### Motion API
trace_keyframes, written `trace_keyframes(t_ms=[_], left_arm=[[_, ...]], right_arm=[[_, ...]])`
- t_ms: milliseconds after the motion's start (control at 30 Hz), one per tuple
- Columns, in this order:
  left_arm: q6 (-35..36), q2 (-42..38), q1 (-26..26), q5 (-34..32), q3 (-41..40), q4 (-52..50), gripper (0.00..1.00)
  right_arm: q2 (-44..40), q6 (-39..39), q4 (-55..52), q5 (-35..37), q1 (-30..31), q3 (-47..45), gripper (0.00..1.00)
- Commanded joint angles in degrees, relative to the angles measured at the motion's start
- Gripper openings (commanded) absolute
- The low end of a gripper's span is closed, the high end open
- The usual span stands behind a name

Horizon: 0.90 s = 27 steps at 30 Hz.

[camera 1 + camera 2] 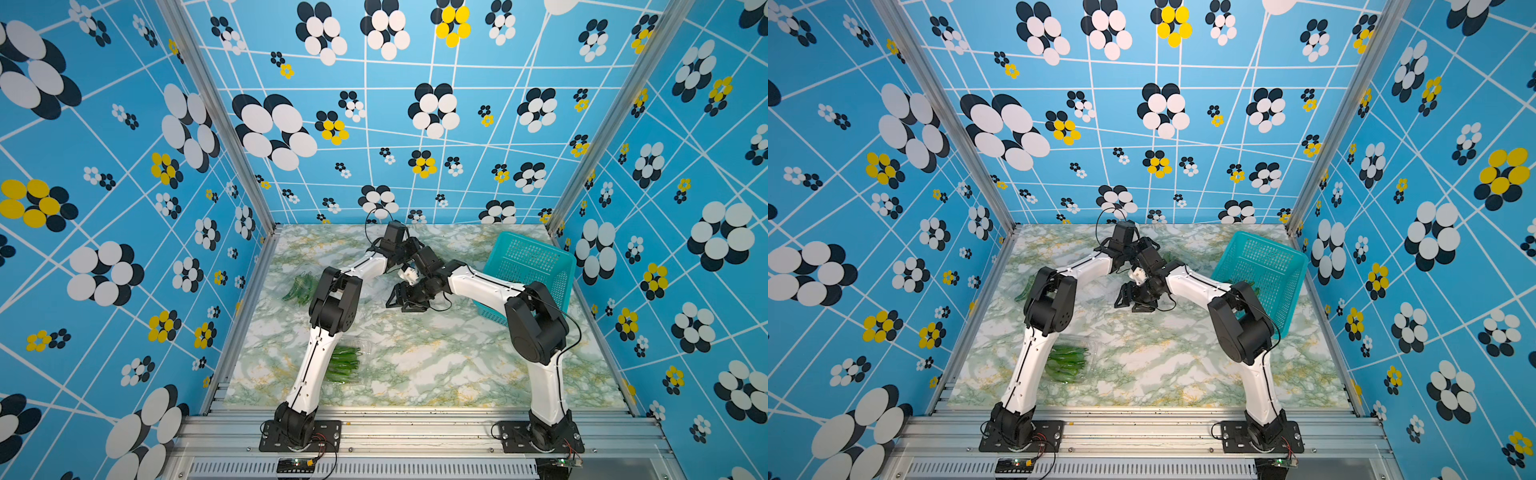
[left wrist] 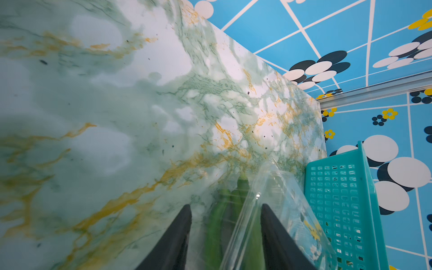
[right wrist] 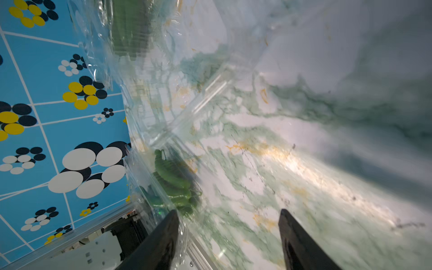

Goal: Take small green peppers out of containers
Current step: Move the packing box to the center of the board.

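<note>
In the left wrist view my left gripper (image 2: 225,208) is shut on a clear container (image 2: 275,187) near the table's back. Small green peppers (image 2: 219,217) lie inside it, between the black fingers. My right gripper (image 3: 228,212) is open over bare marble. One of its fingers (image 3: 168,231) touches the clear wall of a container (image 3: 145,177) with peppers (image 3: 173,180) inside. In both top views the right gripper (image 1: 403,302) hangs mid-table. Two more containers of peppers lie at the front left (image 1: 347,361) and at the left (image 1: 299,286), partly hidden by the left arm.
A teal perforated basket (image 1: 532,266) stands tilted at the back right, close to the held container and the right arm. The two wrists meet near the back centre. Patterned blue walls close in the marble table (image 1: 415,365) on three sides.
</note>
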Motion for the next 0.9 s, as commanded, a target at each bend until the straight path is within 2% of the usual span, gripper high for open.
trace_keyframes(t_ms=[0, 133, 267, 333, 533, 633, 767, 867], left_arm=[[0.6, -3.4, 0.0, 0.4, -2.4, -0.6, 0.5], [0.8, -4.2, -0.3, 0.4, -3.1, -0.6, 0.5], [1.1, -4.9, -1.2, 0.6, -3.8, -0.8, 0.5], [1.1, -5.3, -1.8, 0.7, -4.4, -0.8, 0.5], [0.1, -7.4, -3.7, 1.2, -7.7, 0.8, 0.5], [-0.5, -8.8, -4.7, 1.0, -10.5, 2.5, 0.5], [-0.6, -10.4, -5.6, 0.8, -13.1, 2.9, 0.5], [-0.7, -12.7, -5.7, -1.2, -16.6, 4.8, 0.5]], right_arm=[[-10.2, -5.0, -6.8, 5.2, -2.3, -2.3, 0.69], [-17.3, -6.8, -10.1, 6.4, -7.5, -3.9, 0.69], [-17.8, -10.9, -12.9, 9.7, -13.0, -0.1, 0.69], [-14.4, -13.8, -13.9, 10.7, -15.5, 3.6, 0.7], [3.6, -23.7, -25.2, 11.8, -21.1, 25.5, 0.71], [9.1, -27.6, -26.9, 15.1, -22.2, 33.0, 0.71], [19.9, -33.5, -39.1, 18.1, -23.3, 50.7, 0.72], [22.5, -36.5, -42.7, 18.2, -23.7, 56.0, 0.74]])
